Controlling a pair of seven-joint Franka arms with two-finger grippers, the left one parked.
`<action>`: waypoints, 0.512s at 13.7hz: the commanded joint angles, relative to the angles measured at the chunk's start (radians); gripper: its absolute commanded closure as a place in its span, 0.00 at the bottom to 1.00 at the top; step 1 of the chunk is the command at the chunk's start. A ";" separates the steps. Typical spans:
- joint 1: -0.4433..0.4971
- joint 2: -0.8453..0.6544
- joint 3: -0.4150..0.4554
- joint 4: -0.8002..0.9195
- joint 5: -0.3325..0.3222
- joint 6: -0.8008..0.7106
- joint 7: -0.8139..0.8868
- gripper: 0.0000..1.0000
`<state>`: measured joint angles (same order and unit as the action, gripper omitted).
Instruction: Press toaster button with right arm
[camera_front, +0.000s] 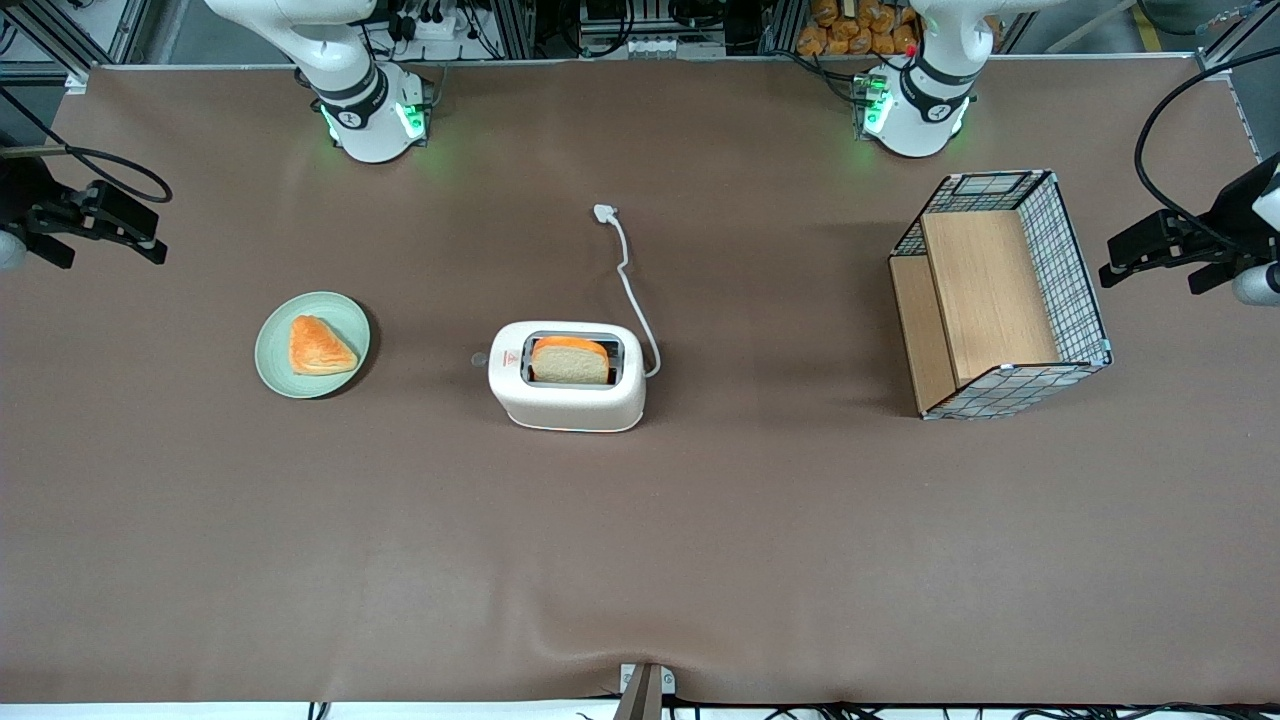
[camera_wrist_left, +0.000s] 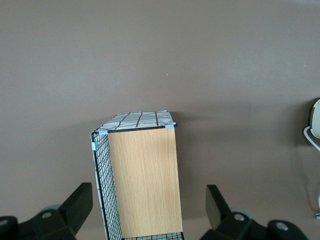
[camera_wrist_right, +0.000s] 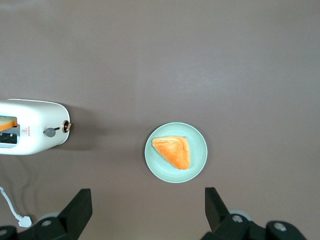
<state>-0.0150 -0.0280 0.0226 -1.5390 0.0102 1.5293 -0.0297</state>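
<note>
Toaster (camera_front: 567, 376) on brown table (camera_front: 700, 540); pincer (camera_wrist_right: 145, 210) apparently spread, high above.

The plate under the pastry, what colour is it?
Pale green plate, clearest in the right wrist view.

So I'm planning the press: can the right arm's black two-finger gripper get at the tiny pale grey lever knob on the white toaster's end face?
Probably yes. The gripper hangs open above the green plate; the toaster button faces that way on the toaster, with bare cloth between.
</note>
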 joint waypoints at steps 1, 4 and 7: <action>0.001 0.010 0.005 0.026 -0.012 -0.009 0.002 0.00; -0.002 0.011 0.007 0.026 -0.013 -0.009 0.002 0.00; 0.003 0.020 0.008 0.025 -0.016 -0.015 0.001 0.00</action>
<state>-0.0141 -0.0257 0.0236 -1.5366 0.0102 1.5284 -0.0300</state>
